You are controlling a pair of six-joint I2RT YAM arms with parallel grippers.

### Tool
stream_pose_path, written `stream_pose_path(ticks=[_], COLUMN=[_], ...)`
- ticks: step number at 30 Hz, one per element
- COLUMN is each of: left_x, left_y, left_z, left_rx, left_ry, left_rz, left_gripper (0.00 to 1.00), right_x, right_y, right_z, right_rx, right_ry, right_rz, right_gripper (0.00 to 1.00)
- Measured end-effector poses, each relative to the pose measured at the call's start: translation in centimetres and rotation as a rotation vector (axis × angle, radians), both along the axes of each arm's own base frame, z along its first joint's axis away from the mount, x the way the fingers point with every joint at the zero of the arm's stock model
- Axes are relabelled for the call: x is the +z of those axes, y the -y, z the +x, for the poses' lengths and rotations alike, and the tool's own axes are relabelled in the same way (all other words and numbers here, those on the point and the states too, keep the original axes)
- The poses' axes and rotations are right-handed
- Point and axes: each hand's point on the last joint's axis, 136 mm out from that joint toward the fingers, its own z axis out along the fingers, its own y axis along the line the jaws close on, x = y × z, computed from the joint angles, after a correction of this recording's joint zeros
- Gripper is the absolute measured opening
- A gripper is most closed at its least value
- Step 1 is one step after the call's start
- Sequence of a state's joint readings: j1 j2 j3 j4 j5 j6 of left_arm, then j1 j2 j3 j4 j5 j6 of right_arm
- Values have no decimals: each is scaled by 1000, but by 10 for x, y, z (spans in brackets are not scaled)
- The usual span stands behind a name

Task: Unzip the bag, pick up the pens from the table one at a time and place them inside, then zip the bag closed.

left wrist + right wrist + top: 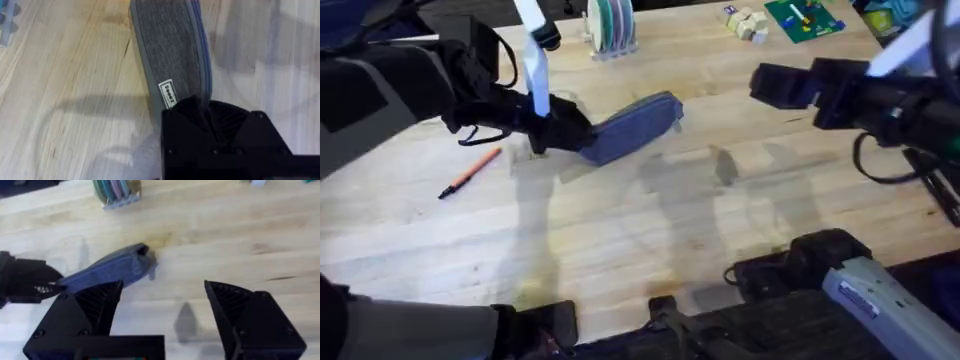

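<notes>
Left gripper is clamped on the lower-left end of the oblong blue-grey fabric pouch, whose long axis climbs toward upper right at frame centre. Right gripper hangs spread and empty, the pouch's free end facing it.

The bag is showing a matt, woven grey-blue cloth with a small sewn label; beneath it the table is showing pale planked wood with a smooth, faintly shiny finish, and the left gripper beside the bag is looking like matt black ribbed plastic
</notes>
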State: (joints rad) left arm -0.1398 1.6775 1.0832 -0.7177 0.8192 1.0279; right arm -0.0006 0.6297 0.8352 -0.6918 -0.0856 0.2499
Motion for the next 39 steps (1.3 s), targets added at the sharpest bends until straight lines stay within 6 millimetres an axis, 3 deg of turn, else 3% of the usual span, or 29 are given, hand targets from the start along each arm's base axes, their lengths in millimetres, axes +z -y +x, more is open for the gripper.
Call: stream_pose_path(ticks=[2,12,26,39], left_x=[0,0,0,0], left_y=[0,0,0,0], left_z=[0,0,0,0], left_rx=[0,0,0,0], left_ry=[0,0,0,0], left_rz=[0,0,0,0], left_gripper=[44,43,43,43], right_x=[-18,-49,-115,-155], right_y=[-13,-44,-73,-84], right_z=[12,59,87,107], right_rx=[44,164,235,255], right_ry=[-88,-178,-358,-411], right_rz=[68,146,164,165], right_gripper=[997,998,998,965])
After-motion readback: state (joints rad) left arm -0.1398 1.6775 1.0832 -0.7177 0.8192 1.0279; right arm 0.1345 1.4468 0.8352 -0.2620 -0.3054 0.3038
